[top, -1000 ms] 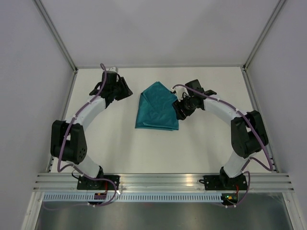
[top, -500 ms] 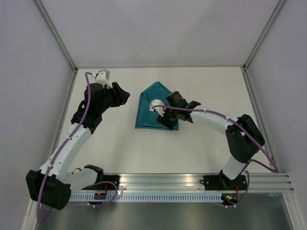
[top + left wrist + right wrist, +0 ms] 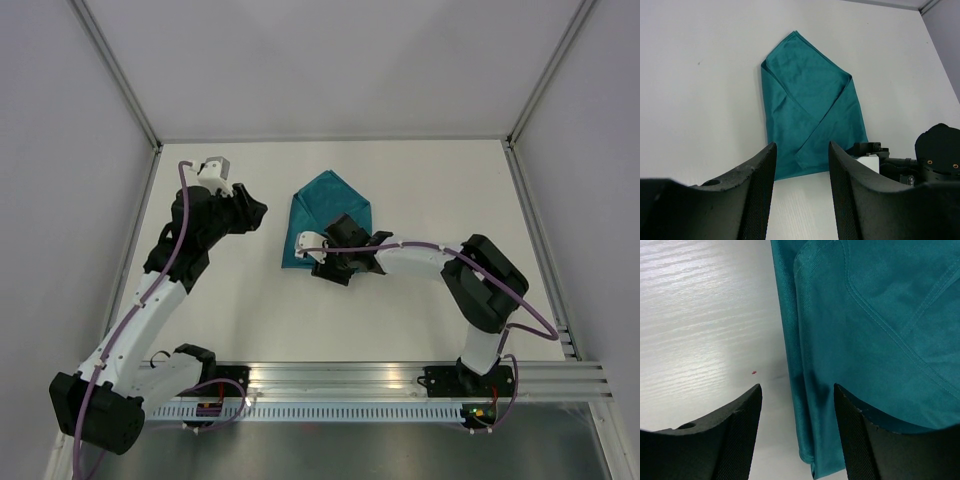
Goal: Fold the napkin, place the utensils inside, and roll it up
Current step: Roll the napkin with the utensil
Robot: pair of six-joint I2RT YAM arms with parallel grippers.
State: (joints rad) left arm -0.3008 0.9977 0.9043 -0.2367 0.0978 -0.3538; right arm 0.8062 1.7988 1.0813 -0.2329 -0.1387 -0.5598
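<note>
Teal napkin (image 3: 807, 107) is lying folded mid-frame; with left tool (image 3: 802, 147) and right tool (image 3: 797, 390) released, we are risking the low right one dragging folds open.

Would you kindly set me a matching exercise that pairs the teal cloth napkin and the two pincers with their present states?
Things:
1. plain teal cloth napkin
2. black left pincer
3. black right pincer

States:
A. open, over the cloth's edge
B. folded, lying flat on the white table
C. open, apart from the cloth, off to its left

Pairs: 1-B, 2-C, 3-A
</note>
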